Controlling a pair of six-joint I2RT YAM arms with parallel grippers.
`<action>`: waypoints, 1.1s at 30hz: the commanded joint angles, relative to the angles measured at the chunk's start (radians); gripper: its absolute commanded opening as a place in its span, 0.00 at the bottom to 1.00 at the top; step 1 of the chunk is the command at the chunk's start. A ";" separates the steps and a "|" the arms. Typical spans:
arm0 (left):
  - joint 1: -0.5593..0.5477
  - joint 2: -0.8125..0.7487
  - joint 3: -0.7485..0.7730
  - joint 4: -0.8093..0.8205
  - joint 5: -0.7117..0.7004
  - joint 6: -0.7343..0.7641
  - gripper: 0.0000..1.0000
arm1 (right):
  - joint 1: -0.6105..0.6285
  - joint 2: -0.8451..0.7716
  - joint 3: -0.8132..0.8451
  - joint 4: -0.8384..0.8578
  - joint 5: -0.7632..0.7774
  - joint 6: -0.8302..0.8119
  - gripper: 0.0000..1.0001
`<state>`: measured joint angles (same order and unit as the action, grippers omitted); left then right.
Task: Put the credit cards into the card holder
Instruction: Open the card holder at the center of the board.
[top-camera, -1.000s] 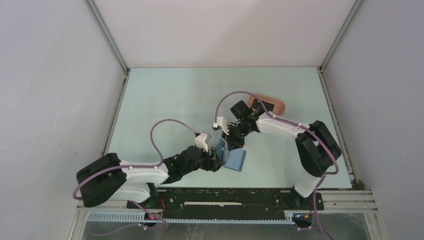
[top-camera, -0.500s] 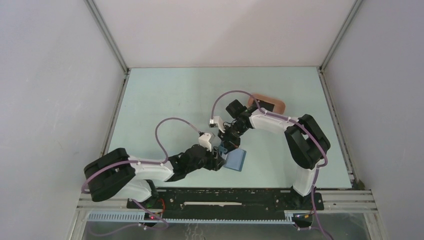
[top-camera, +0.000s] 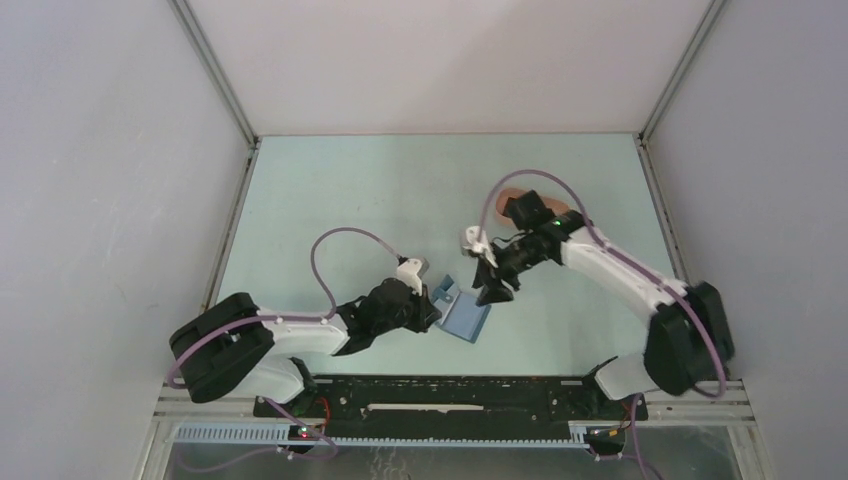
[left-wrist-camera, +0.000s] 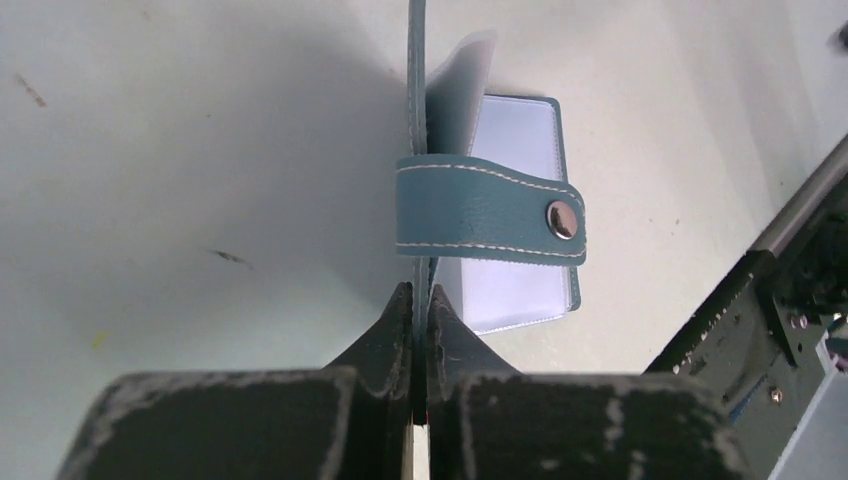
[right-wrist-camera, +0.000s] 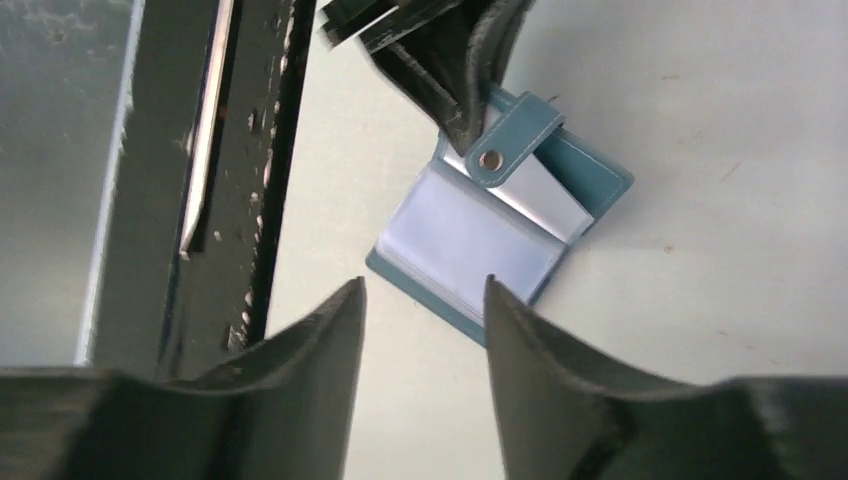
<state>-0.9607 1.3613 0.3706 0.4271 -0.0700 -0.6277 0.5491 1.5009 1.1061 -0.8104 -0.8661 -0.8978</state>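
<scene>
One pale green table (top-camera: 330, 200) carries everything; two arms, the left arm (top-camera: 290, 340) and the right arm (top-camera: 620, 275), reach over it; one card holder (top-camera: 468, 320) lies open near the middle of the table's near edge, with one cover (left-wrist-camera: 416, 100) raised upright; the left gripper (top-camera: 432, 305) is pinched tight on that cover's edge; the right gripper (top-camera: 492, 292) hangs near the holder, jaws parted, holding nothing; one strap (left-wrist-camera: 490, 210) bears one snap button (left-wrist-camera: 562, 219).

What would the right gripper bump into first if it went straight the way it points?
Most likely the card holder. In the wrist view, the right gripper has its jaws open and points at the holder's open inside, with nothing in between. I can't tell how far away it is.
</scene>
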 joint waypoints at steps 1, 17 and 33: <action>0.036 0.002 -0.002 0.022 0.211 0.103 0.00 | -0.007 -0.183 -0.148 -0.066 -0.116 -0.462 0.72; 0.150 0.213 -0.015 0.180 0.459 -0.036 0.00 | 0.174 -0.067 -0.247 0.141 0.286 -0.433 0.38; 0.149 0.213 -0.010 0.180 0.467 -0.035 0.00 | 0.203 -0.049 -0.264 0.089 0.266 -0.499 0.59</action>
<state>-0.8112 1.5677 0.3706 0.6125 0.3748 -0.6590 0.7353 1.4464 0.8440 -0.7189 -0.6025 -1.3781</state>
